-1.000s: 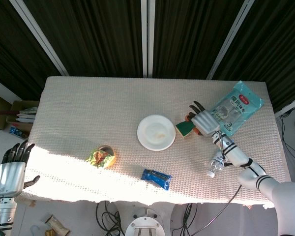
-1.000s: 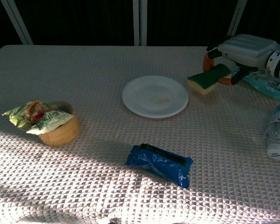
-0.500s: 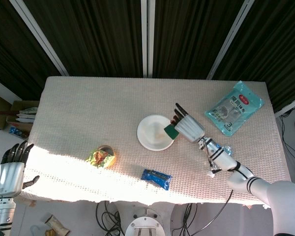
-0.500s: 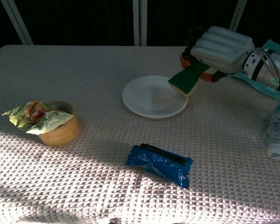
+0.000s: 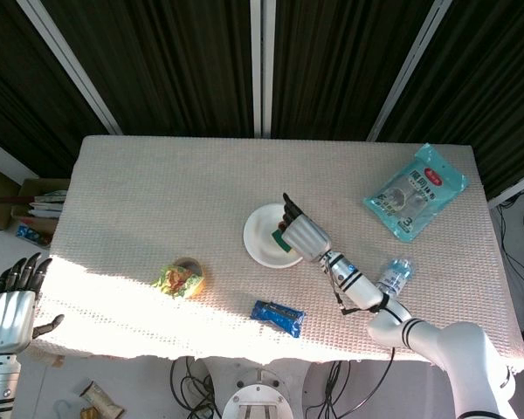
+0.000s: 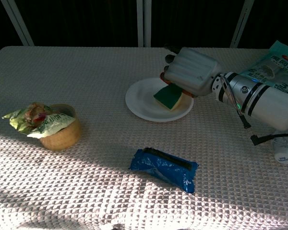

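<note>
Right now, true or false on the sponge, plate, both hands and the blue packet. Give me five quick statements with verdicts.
1. The right hand holds the sponge over the white plate. True.
2. The sponge lies on the bare cloth beside the water bottle. False: it is at the plate, under the right hand; the bottle lies apart, nearer the table's right side.
3. The left hand grips the blue packet. False: it is off the table's left edge, fingers apart, holding nothing; the blue packet lies alone on the cloth.
4. A crumpled wrapper sits in the small bowl. True.
5. The teal pouch rests on the plate. False: the teal pouch lies near the far right corner.
</note>
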Controlling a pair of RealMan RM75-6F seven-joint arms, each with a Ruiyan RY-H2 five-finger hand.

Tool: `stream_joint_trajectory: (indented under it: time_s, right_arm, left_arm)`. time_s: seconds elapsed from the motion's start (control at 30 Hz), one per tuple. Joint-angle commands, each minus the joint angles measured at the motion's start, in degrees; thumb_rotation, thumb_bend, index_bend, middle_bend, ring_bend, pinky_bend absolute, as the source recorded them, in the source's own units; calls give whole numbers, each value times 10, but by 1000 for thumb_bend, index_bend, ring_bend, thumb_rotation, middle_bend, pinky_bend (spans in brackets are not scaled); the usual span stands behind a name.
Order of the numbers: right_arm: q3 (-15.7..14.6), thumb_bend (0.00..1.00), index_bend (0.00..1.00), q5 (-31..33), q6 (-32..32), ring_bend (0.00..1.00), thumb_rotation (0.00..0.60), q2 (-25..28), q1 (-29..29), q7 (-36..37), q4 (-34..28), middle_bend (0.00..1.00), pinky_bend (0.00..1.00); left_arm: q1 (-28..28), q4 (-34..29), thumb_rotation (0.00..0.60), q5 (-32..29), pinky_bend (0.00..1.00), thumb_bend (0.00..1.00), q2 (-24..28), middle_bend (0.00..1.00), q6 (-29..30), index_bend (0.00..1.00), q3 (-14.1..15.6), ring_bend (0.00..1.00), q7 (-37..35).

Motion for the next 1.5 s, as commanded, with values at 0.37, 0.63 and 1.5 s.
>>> stream_joint_trajectory:
  time_s: [0.37, 0.63, 1.5]
  right_arm:
    - [17, 341, 687, 19, 36, 217, 600, 29, -12, 20, -24, 505, 8]
    - [-7, 341, 689, 12, -1, 217, 600, 3, 0, -25, 2, 501, 0]
    - [-4, 343, 701, 20, 0, 217, 600, -21, 14, -43, 22, 501, 0]
  left_arm:
    - [0, 6, 600, 6, 140, 93, -3, 56, 1, 126, 0, 62, -6]
    - [2, 8, 600, 6, 140, 92, -3, 56, 0, 126, 1, 62, -13]
    - [6, 12, 600, 5, 140, 92, -3, 56, 1, 126, 2, 62, -18]
